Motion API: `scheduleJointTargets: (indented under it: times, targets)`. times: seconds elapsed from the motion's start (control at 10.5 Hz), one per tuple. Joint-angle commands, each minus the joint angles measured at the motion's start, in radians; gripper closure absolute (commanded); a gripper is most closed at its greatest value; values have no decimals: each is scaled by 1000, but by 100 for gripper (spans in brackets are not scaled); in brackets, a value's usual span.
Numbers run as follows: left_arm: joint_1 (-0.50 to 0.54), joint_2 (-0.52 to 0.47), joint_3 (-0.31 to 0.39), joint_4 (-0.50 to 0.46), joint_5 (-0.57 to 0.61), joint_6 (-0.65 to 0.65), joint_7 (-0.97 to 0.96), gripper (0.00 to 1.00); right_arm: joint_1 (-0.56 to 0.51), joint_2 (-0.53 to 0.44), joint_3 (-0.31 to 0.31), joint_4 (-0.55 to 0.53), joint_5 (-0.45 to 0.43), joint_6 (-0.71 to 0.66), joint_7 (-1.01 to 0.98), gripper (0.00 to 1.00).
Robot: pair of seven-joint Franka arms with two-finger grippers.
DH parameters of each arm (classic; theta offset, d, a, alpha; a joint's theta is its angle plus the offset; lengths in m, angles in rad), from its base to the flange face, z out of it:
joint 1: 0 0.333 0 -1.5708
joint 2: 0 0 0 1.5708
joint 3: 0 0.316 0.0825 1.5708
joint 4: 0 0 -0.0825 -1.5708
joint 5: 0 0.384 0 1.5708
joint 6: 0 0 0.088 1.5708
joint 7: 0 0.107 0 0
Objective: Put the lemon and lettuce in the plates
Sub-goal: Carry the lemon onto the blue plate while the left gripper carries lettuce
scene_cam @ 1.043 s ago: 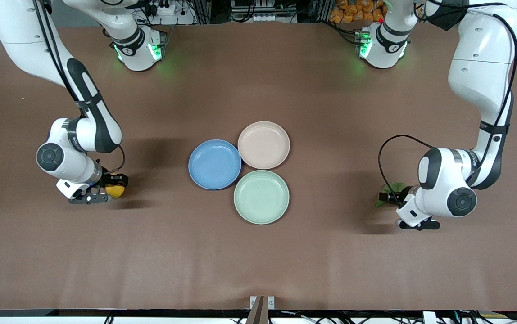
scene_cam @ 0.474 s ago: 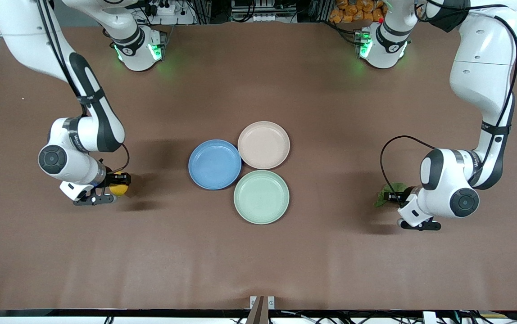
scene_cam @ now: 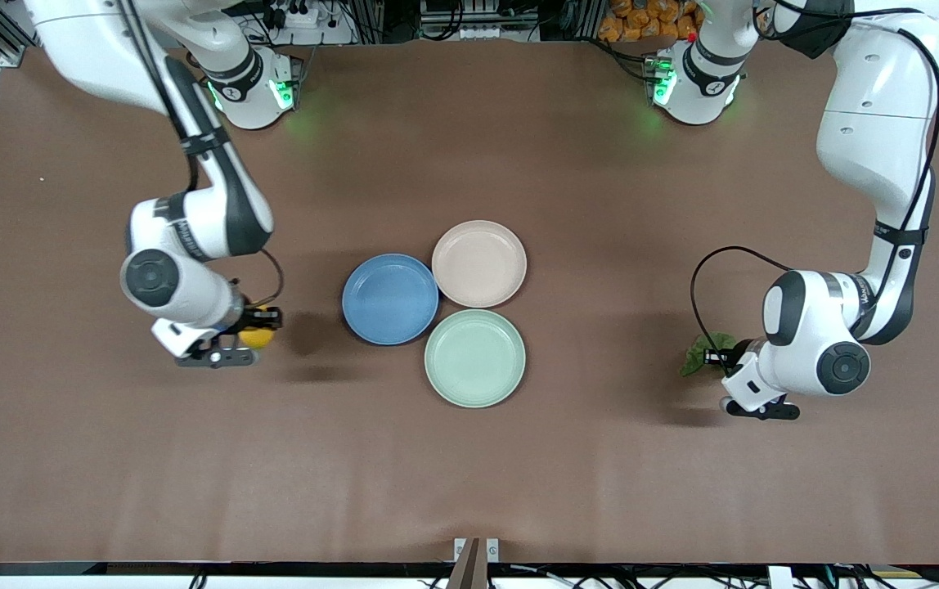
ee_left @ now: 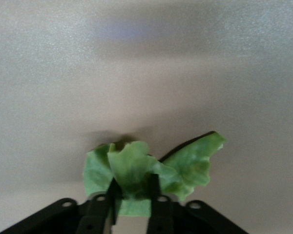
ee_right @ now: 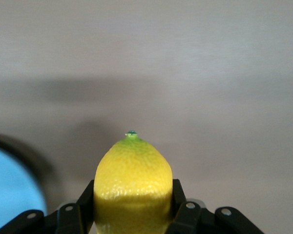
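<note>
Right gripper (scene_cam: 250,331): your jaws are clamped on the lemon (scene_cam: 256,337), carried above the counter (scene_cam: 469,474) toward the right arm's end; in half a second it has travelled a good way toward the plates
Lemon close-up: the right wrist view shows the lemon (ee_right: 132,190) squeezed between both pads, green tip pointing away, with the blue plate (ee_right: 12,187) already entering the picture
Left gripper (scene_cam: 715,357): your jaws pinch the lettuce (scene_cam: 696,355) toward the left arm's end; it has barely moved
Lettuce close-up: the lettuce (ee_left: 149,170) sits nipped at its base between narrow jaws
Plates: blue plate (scene_cam: 390,298) and beige-pink plate (scene_cam: 479,263) are both empty, touching each other and the mint-green plate (scene_cam: 474,357)
Meaning: you have both items gripped; the lemon's transfer is underway, the lettuce's seems hardly begun
</note>
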Motion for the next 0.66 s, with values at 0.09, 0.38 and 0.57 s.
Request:
scheduleJointTargets:
  times: [0.09, 0.38, 0.57]
  targets:
    - [4, -15, -2, 5, 22, 0, 27, 100, 124, 0, -3, 18, 17, -16, 177, 100]
    - [-15, -102, -7, 19, -2, -117, -5, 100, 215, 8, 4, 29, 17, -13, 297, 100]
    - [-18, -130, -37, 21, -63, -177, -44, 100, 260, 17, 6, 29, 19, -7, 357, 100]
